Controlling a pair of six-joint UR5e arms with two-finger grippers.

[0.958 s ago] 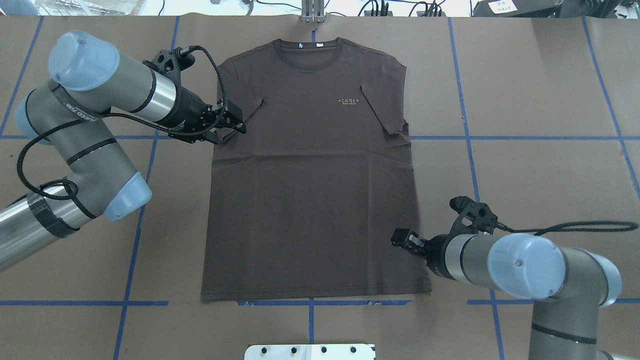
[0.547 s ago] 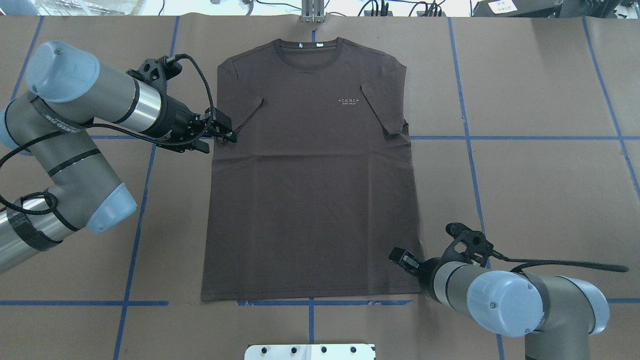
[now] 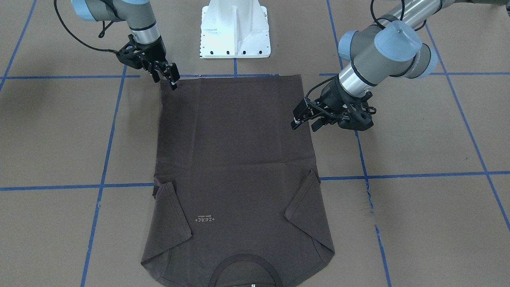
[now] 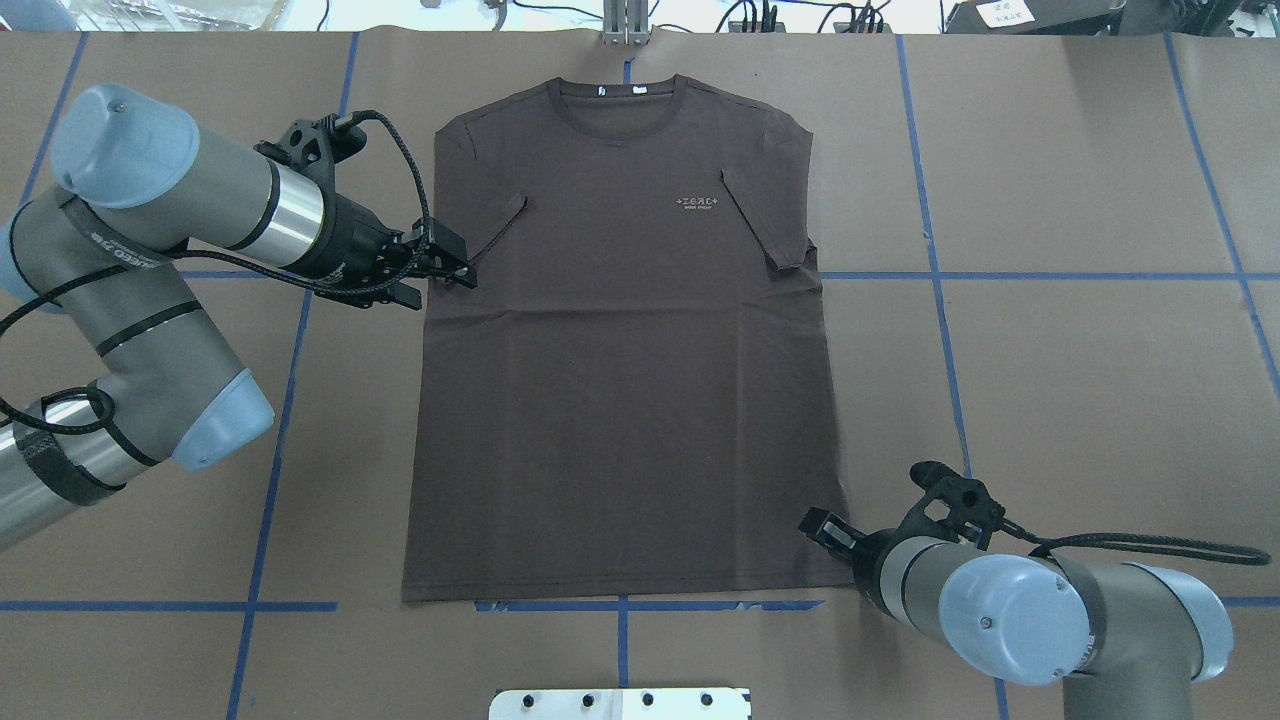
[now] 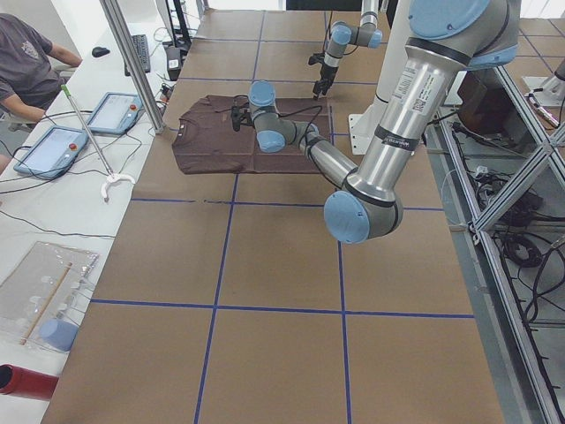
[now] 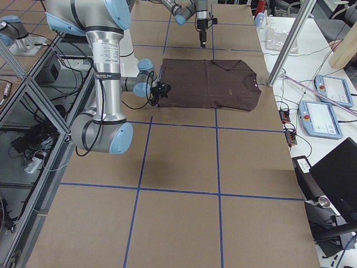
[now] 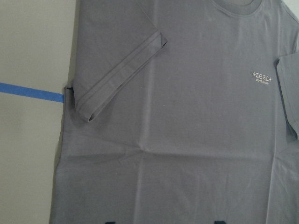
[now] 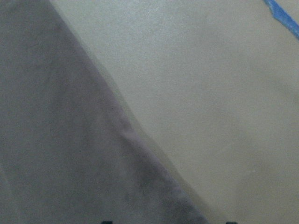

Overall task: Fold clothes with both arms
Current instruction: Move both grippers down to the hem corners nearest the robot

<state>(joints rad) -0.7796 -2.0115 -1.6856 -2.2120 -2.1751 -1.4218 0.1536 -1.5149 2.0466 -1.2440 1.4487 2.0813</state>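
Both spread empty: left end effector [image 4: 443, 288] beside T-shirt [image 4: 620, 400], right end effector [image 4: 818, 524] at its half-hidden hem corner.

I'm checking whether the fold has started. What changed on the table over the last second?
The left gripper drew back from over the folded-in sleeve to the left edge of the T-shirt, then barely moved. The right gripper slid along the shirt's right edge toward the robot. Nothing was taken hold of, and both grippers' fingers are open. The T-shirt stayed flat and unmoved.
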